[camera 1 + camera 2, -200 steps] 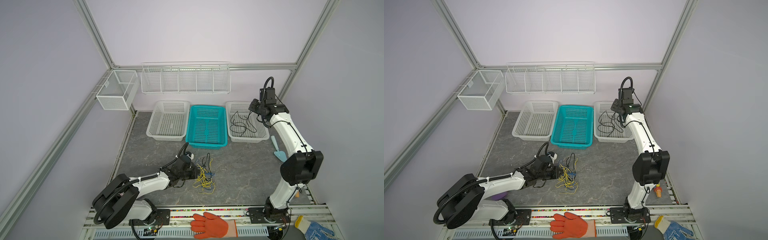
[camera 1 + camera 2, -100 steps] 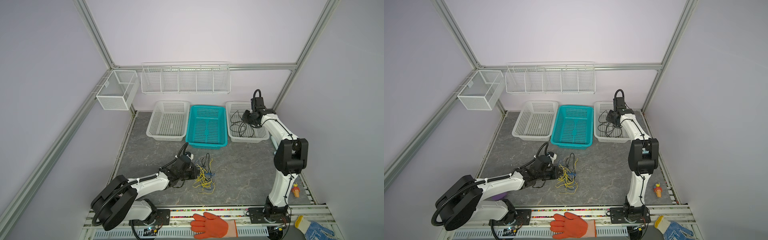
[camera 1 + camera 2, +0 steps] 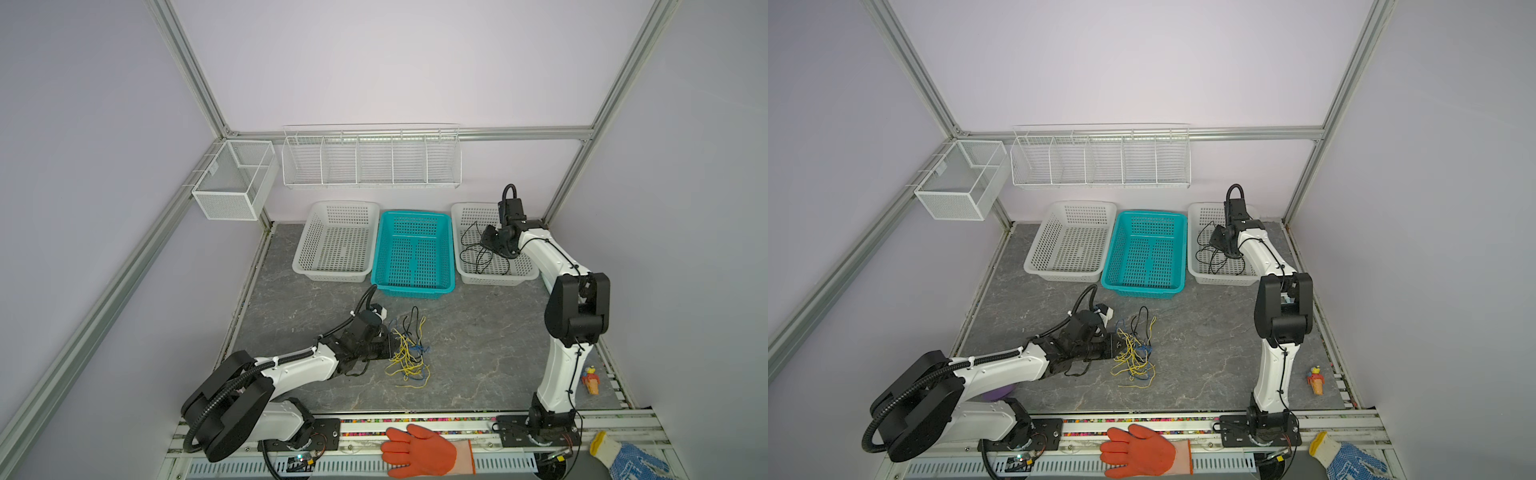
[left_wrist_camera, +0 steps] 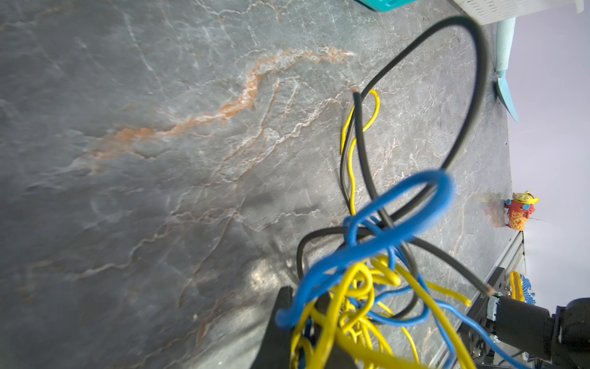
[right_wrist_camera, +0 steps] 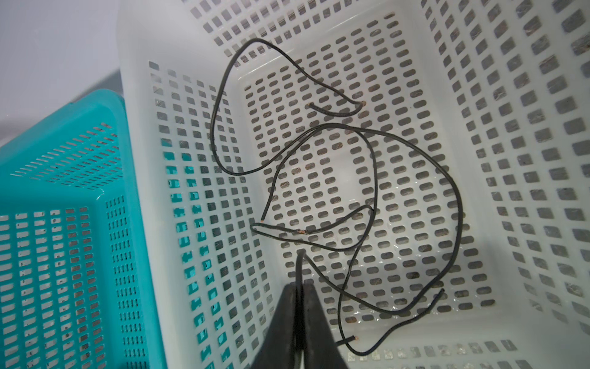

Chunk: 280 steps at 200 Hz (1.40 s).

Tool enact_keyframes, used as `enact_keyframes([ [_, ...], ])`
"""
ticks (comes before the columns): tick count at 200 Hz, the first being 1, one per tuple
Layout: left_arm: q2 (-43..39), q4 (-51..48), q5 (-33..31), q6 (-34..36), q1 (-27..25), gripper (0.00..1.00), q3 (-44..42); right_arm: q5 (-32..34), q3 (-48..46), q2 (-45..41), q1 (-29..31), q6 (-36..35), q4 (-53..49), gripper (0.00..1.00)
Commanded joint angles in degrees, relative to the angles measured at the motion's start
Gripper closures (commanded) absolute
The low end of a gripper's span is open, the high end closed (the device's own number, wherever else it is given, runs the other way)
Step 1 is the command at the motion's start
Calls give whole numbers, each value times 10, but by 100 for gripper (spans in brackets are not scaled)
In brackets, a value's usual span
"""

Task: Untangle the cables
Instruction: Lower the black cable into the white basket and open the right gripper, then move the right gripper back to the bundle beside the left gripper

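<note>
The right claw (image 5: 298, 306) is pinched almost closed on a thin black wire (image 5: 298, 271), low inside the white basket (image 5: 526, 127). The left claw (image 3: 388, 347) is clamped on the yellow, blue and black tangle (image 3: 409, 355), which spills just ahead of it.

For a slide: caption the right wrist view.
Right gripper pinches a thin black cable over a white perforated plastic basket of black cables.

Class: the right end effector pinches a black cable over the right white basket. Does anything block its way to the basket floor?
Nothing visible blocks the held black cable. Under the right end effector, only loose black cables lie on the white basket floor.
</note>
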Motion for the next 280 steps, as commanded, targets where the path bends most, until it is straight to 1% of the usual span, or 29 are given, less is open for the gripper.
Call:
enact_keyframes([
  [1, -1, -53, -12, 13, 1, 100, 1, -9, -6, -20, -3, -4, -7, 88],
  [57, -10, -60, -14, 11, 1, 100, 0, -10, -1, -29, -3, -2, -18, 84],
  [108, -13, -59, -15, 10, 1, 100, -3, -12, 2, -52, -3, 5, -23, 73],
  [151, -8, -54, -13, 10, 1, 100, -2, -23, -9, -85, -2, 11, -21, 69],
  [171, -7, -52, -13, 10, 0, 100, -2, -39, -23, -111, -2, 12, -15, 59],
  [181, -10, -53, -14, 10, 0, 100, -2, -52, -33, -124, 0, 11, -12, 56],
  [203, -24, -52, -21, 10, 0, 100, -4, -79, -83, -166, 13, 7, 8, 48],
  [221, -43, -38, -21, 11, 0, 100, -11, -117, -149, -215, 33, 1, 55, 43],
  [237, -64, -26, -18, 13, 0, 100, -17, -153, -202, -254, 49, -9, 95, 40],
  [238, -66, -25, -17, 13, 0, 100, -18, -157, -208, -258, 62, -10, 98, 40],
  [245, -76, -19, -14, 15, 0, 100, -21, -173, -228, -273, 79, -14, 111, 39],
  [280, -133, 0, -9, 22, 0, 100, -40, -267, -350, -338, 131, -14, 210, 37],
])
